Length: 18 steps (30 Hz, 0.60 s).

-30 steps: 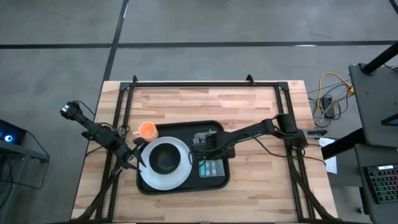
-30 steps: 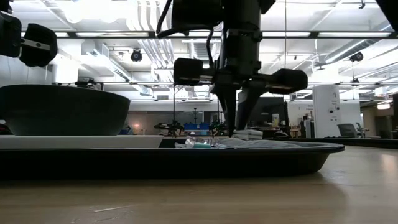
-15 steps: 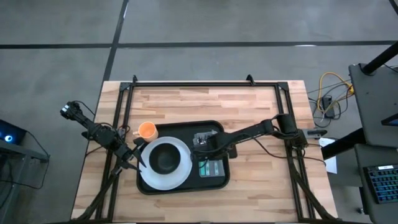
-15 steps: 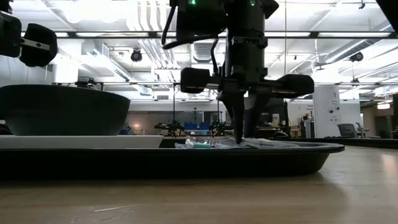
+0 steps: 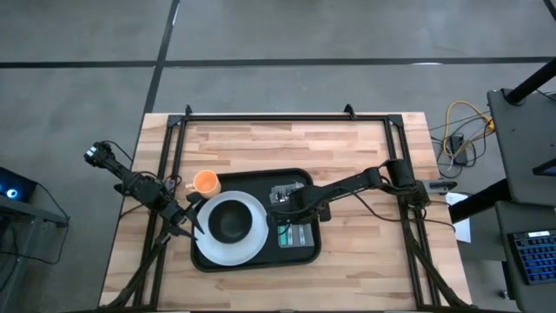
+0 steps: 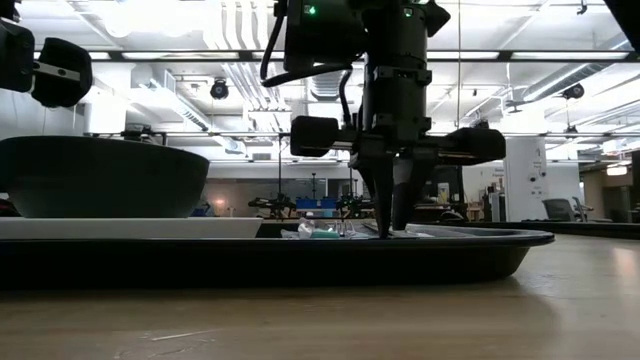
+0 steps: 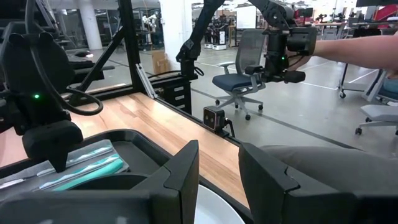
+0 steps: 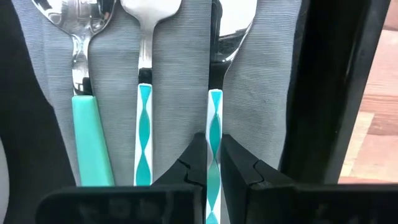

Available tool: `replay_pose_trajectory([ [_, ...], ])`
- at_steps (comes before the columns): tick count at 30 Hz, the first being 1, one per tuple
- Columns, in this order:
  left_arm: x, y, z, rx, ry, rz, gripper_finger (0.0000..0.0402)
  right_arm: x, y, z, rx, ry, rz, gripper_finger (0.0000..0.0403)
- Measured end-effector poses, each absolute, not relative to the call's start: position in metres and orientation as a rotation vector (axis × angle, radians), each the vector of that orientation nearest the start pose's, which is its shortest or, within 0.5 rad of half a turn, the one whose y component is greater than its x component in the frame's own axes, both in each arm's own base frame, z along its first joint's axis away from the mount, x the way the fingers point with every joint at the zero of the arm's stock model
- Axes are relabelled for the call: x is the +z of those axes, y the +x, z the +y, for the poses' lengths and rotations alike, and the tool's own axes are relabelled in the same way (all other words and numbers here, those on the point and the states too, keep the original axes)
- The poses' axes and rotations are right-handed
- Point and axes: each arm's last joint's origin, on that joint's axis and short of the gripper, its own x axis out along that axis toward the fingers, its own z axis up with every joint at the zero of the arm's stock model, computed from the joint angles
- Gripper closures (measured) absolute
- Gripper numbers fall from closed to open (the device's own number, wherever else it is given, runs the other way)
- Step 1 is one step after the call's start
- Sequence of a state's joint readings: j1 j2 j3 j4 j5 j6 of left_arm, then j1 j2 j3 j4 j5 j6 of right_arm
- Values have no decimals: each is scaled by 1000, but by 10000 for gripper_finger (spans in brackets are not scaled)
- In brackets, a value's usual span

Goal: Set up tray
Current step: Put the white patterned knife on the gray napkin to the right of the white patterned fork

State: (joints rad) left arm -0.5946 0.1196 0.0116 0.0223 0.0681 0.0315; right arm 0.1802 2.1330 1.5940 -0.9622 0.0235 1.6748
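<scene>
Tray: the black tray (image 5: 254, 181) is seen lying flat near the middle of the wooden table (image 5: 347, 148), its long side running across the high view; in the low view its rim (image 6: 420, 245) is seen edge-on

On the tray, left part: a white plate (image 5: 252, 243) is set there, with a dark bowl (image 5: 229, 223) standing on it; in the low view the bowl (image 6: 100, 178) blocks much of the room behind

On the tray, right part: a grey napkin (image 8: 180, 74) is spread there, and three pieces of cutlery are laid side by side on it: a spoon (image 8: 87, 124) with a plain teal handle, a fork (image 8: 144, 112) and a third piece (image 8: 215, 124), both with teal-and-white patterned handles

Right gripper: the right gripper (image 8: 208, 158) is lowered onto the napkin; its fingers are drawn narrow around the handle of the third piece, close on either side of it, though a firm hold cannot be confirmed

In the way: the head of the third piece is clear of the fingers in the right wrist view; the fork lies just beside the fingers

Left gripper: the left gripper (image 7: 217, 168) is held beside the plate at the tray's left end, fingers a little apart, nothing between them

Around: an orange cup (image 5: 206, 182) stands on the tray, in its far left corner
</scene>
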Motion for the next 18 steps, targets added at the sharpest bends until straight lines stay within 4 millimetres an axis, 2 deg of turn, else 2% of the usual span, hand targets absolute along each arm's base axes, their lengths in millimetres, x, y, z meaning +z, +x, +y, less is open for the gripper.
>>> replay_pose_trajectory([
  [14, 160, 85, -60, -664, 53, 74, 306, 150, 400, 72, -1113, 1193, 1172, 389],
  [18, 160, 85, -60, -664, 53, 74, 306, 146, 399, 72, -1102, 1201, 1163, 368],
])
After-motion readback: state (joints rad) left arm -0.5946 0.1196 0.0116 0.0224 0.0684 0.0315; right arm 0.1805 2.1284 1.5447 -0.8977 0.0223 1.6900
